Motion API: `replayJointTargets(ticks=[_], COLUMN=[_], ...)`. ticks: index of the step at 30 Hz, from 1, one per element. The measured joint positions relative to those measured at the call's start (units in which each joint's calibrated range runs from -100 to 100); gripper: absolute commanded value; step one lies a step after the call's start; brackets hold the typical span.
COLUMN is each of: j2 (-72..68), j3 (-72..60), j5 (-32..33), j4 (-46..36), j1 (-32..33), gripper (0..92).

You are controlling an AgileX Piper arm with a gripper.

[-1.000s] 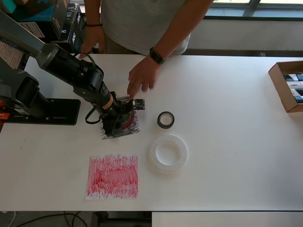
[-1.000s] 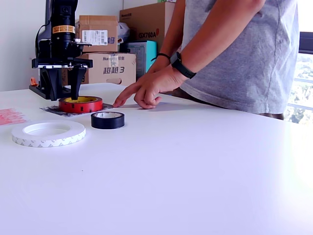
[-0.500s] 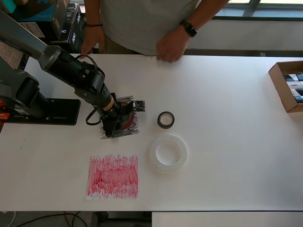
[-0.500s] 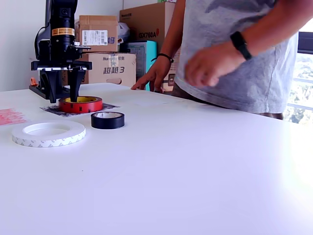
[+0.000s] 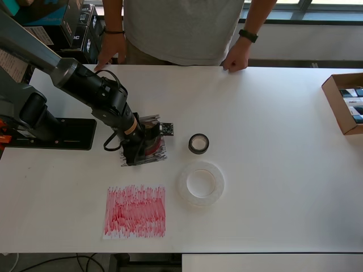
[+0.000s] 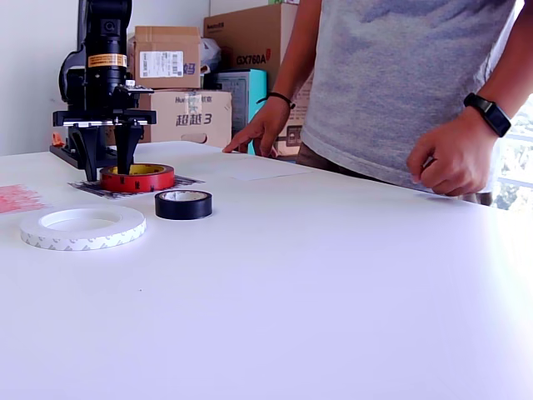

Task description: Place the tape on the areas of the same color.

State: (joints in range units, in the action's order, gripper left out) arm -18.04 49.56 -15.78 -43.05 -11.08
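White table (image 5: pixel 272 192) fills most of overhead view. Stacked cardboard boxes (image 6: pixel 179 79) behind far edge, against pale wall (image 6: pixel 33 75). Open cardboard box (image 5: pixel 345 102) at overhead view's right edge. Bright window (image 6: pixel 518 125) at exterior view's right.

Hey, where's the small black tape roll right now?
In the overhead view the small black tape roll lies flat on the bare table, just right of the gripper and red roll, and just above the big white roll.

Open worktop (image 5: pixel 272 187) fills the overhead view's right. The black roll (image 5: pixel 198 143) and white roll (image 5: pixel 201 183) sit close together near the pincer (image 5: pixel 142 148). A person's hands (image 5: pixel 236 59) rest on the far edge.
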Motion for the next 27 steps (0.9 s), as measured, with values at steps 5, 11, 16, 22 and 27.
replayJointTargets(ticks=[5,11,16,22,27], j2=[-0.2,-0.2,0.8,5.2,12.8], j3=[0.0,0.0,0.0,-1.1,-1.1], j5=[0.0,0.5,0.8,0.8,0.8], j4=[-0.2,-0.2,-0.4,-0.2,-1.1], j1=[-0.3,-0.3,-0.3,-0.3,-1.0], gripper=[41.3,5.8,0.2,0.0,0.0])
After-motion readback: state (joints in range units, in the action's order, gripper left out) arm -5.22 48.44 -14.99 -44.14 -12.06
